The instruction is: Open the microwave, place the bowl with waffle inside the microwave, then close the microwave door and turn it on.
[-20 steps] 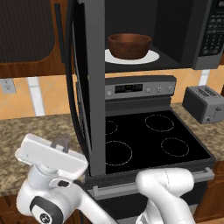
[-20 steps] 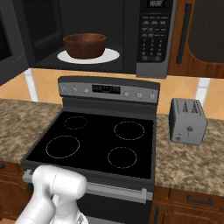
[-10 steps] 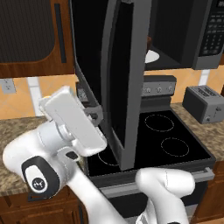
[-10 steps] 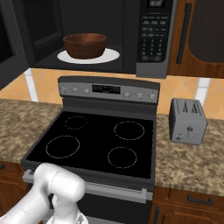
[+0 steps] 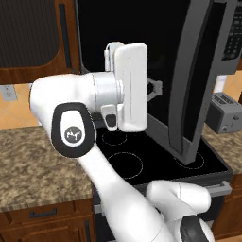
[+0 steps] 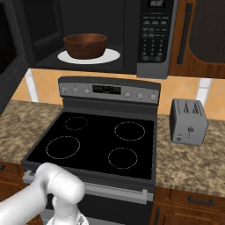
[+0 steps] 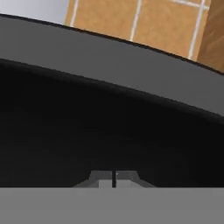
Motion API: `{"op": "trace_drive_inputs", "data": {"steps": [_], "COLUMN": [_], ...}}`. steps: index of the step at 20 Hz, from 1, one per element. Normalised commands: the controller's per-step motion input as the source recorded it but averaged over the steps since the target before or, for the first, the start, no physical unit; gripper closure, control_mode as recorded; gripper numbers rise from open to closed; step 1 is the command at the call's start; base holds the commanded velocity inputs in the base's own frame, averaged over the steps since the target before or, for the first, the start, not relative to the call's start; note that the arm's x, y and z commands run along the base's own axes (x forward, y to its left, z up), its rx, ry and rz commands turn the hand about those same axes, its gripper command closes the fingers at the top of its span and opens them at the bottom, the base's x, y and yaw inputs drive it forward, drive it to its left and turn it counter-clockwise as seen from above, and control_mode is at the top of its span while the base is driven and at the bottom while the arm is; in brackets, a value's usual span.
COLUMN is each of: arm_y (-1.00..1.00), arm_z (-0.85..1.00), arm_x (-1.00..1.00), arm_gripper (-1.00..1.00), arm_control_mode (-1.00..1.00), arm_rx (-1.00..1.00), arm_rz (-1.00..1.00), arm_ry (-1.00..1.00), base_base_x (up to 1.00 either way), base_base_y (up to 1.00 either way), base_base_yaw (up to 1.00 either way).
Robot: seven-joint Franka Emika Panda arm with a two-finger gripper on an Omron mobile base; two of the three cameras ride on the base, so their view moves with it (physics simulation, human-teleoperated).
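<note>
The bowl (image 6: 85, 45) sits on the white turntable (image 6: 89, 56) inside the microwave (image 6: 110, 35). I press my claw (image 7: 113, 178), fingertips pinched together on nothing, apparently flat against the half-swung microwave door (image 5: 196, 80); I'd push steadily until it latches.

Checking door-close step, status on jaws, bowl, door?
Jaws shut, empty, close against the microwave door. Bowl on turntable inside microwave. Door open, nothing blocking its swing.

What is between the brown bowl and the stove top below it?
In the right base view, under the bowl comes its white turntable plate, then the microwave floor, then the stove's control panel.
</note>
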Motion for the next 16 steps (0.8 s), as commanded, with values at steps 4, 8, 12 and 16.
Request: {"op": "trace_drive_inputs", "data": {"steps": [4,8,12,16], "arm_y": [-0.94,-0.81,-0.88,-0.86], "arm_z": [0.0,0.0,-0.04,-0.06], "arm_x": [0.97,1.0,1.0,1.0], "arm_gripper": [1.0,1.0,1.0,1.0], "arm_control_mode": [-1.0,-1.0,-1.0,-1.0], "arm_rx": [0.07,0.04,0.07,0.13], "arm_rz": [0.23,0.36,0.4,0.43], "arm_ry": [0.35,0.25,0.09,0.0], "base_base_x": [0.0,0.0,0.0,0.0], "base_base_y": [0.0,0.0,0.0,0.0], "base_base_yaw": [0.0,0.0,0.0,0.0]}}
